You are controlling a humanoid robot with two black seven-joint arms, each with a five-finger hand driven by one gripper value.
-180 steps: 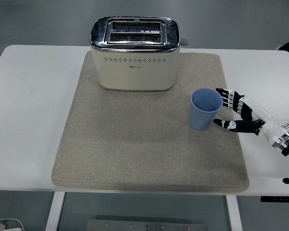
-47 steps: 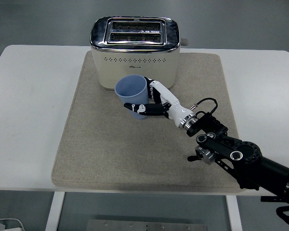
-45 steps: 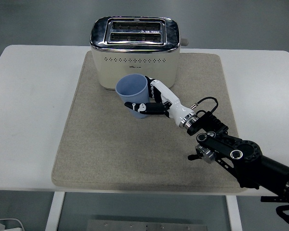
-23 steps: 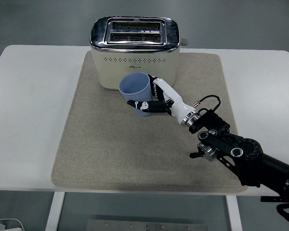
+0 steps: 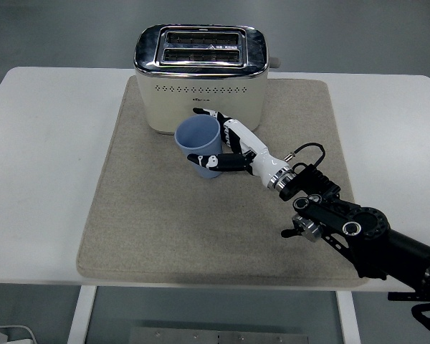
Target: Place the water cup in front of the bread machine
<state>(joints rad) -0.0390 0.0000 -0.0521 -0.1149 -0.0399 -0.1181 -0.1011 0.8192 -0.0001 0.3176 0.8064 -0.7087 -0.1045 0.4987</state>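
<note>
The cream bread machine (image 5: 202,81) stands at the far end of a grey-beige mat (image 5: 222,215) on the white table (image 5: 43,165). A small dark mark sits just below the row of holes on its front face, too small to read. Its chrome top has two long slots; what is inside them cannot be made out.

The blue water cup (image 5: 199,146) stands upright on the mat just in front of the bread machine, near the middle of its front face. Its mouth is open upward and the inside looks plain blue, with nothing visible in it.

The right hand (image 5: 226,147) reaches in from the lower right on a black arm. Its fingers (image 5: 213,116) are loosened and spread behind the cup's far right side, and the thumb (image 5: 204,160) lies against the near side of the cup's wall. Whether the fingers are pressing the cup or only lying next to it cannot be told. The left arm is not in the picture.
</note>
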